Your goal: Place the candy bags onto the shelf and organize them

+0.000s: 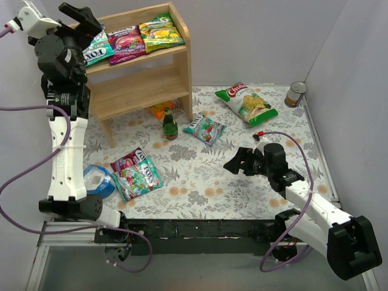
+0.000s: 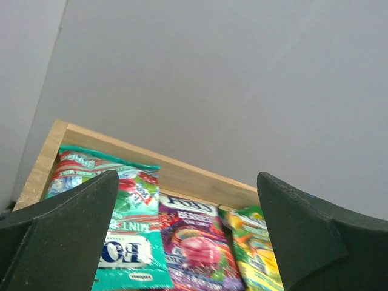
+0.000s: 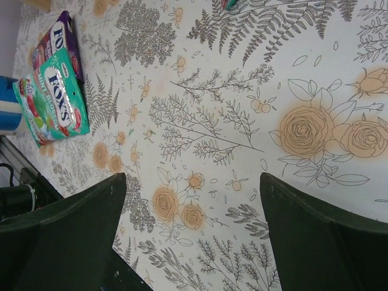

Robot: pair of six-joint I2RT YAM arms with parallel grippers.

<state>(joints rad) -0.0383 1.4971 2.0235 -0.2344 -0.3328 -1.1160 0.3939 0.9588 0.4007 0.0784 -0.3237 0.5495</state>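
Note:
Three candy bags lie side by side on the top tier of the wooden shelf [image 1: 142, 85]: teal [image 1: 97, 48], magenta [image 1: 126, 43] and yellow-green [image 1: 160, 31]. My left gripper [image 1: 91, 23] hovers open just above the teal one, holding nothing. The left wrist view shows the same teal [image 2: 121, 230], magenta [image 2: 194, 242] and yellow-green [image 2: 257, 251] bags below the open left gripper [image 2: 188, 200]. On the table a teal bag [image 1: 140, 179] overlaps a magenta bag [image 1: 126, 161], and another teal bag [image 1: 205, 128] lies mid-table. My right gripper [image 1: 235, 160] stands open and empty over the cloth [image 3: 193, 194].
A white-and-green chip bag [image 1: 245, 102] and a tin can [image 1: 296, 94] sit at the back right. A green bottle [image 1: 170, 125] and an orange object [image 1: 160, 111] stand by the shelf's foot. A blue roll [image 1: 97, 180] lies next to the left arm.

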